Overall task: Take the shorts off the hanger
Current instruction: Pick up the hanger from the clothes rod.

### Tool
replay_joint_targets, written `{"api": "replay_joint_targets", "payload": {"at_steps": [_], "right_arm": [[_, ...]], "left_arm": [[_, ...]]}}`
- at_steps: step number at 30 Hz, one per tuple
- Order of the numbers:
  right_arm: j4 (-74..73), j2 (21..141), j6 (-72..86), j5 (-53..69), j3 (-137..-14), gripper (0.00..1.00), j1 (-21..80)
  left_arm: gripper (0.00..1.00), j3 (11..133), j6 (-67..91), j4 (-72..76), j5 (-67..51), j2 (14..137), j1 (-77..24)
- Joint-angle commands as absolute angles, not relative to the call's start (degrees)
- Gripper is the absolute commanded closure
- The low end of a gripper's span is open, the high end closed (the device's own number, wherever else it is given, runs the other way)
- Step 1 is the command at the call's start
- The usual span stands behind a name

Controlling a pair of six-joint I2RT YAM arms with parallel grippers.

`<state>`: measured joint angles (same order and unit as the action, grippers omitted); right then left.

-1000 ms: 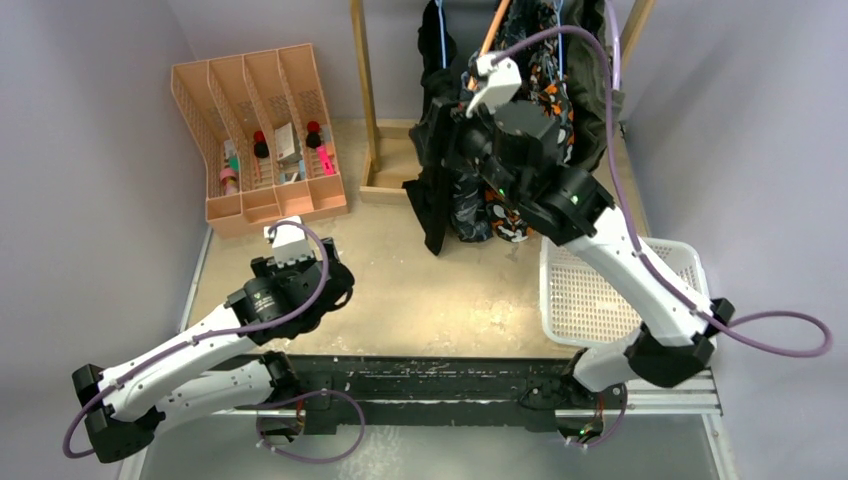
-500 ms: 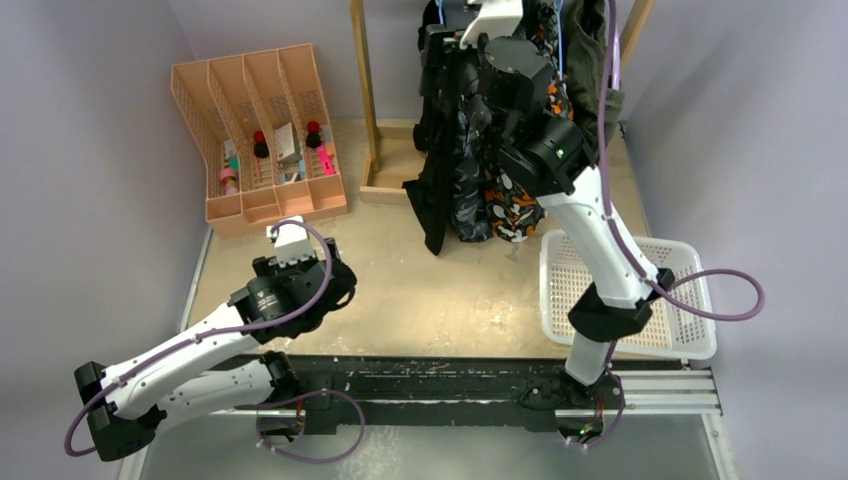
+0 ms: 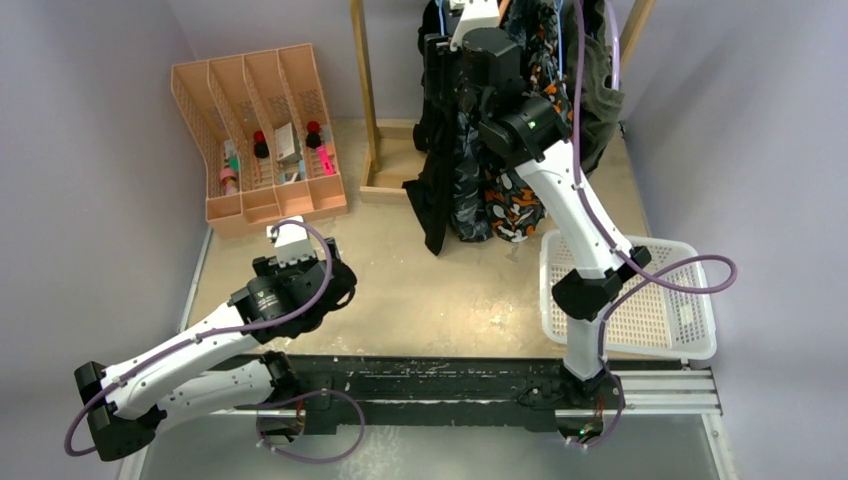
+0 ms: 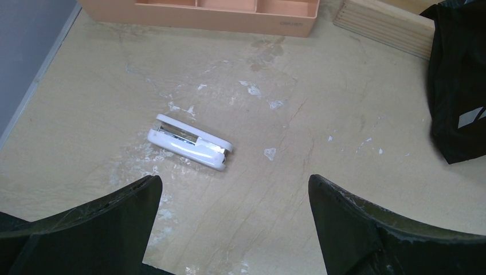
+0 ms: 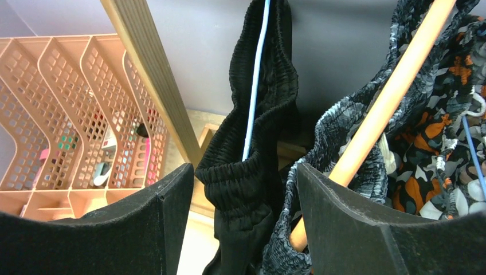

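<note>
Several shorts hang on a wooden rod (image 5: 390, 97) at the back of the table. The black shorts (image 5: 252, 189) hang leftmost on a light blue hanger (image 5: 255, 86). To their right come the blue-grey patterned shorts (image 5: 338, 137) and the orange camouflage shorts (image 5: 441, 143); the olive shorts (image 3: 600, 90) are furthest right. My right gripper (image 5: 245, 167) is raised to the rod, open, its jaws either side of the black shorts' gathered waistband. My left gripper (image 4: 234, 179) hovers low over the table, wide open and empty.
A white stapler (image 4: 189, 142) lies on the table just ahead of the left gripper. An orange file organiser (image 3: 260, 140) stands at the back left. The rack's wooden post (image 3: 365, 90) rises beside the black shorts. A white mesh basket (image 3: 640, 300) sits at the right.
My right arm has reached further back, to the top of the rack, and its jaws have narrowed a little round the black waistband. The left arm has stayed still.
</note>
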<state>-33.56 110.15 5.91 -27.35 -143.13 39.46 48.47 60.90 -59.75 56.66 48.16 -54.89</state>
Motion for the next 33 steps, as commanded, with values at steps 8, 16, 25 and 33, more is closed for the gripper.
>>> {"api": "replay_joint_targets", "payload": {"at_steps": [8,16,25,33], "right_arm": [[-30.0,112.9,4.8,-27.1,-146.3,0.37,37.7],[-29.2,114.1,6.8,-24.4,-146.0,0.52,36.2],[-27.5,113.6,7.1,-22.8,-147.2,0.89,36.2],[-25.0,109.4,9.1,-21.2,-146.4,1.0,36.2]], "left_arm": [[0.0,50.0,61.2,-59.9,58.5,48.2,-55.0],[0.0,50.0,61.2,-59.9,58.6,48.2,-55.0],[0.0,50.0,61.1,-59.9,58.5,48.9,-54.9],[0.0,50.0,61.2,-59.9,58.5,49.1,-55.0]]}}
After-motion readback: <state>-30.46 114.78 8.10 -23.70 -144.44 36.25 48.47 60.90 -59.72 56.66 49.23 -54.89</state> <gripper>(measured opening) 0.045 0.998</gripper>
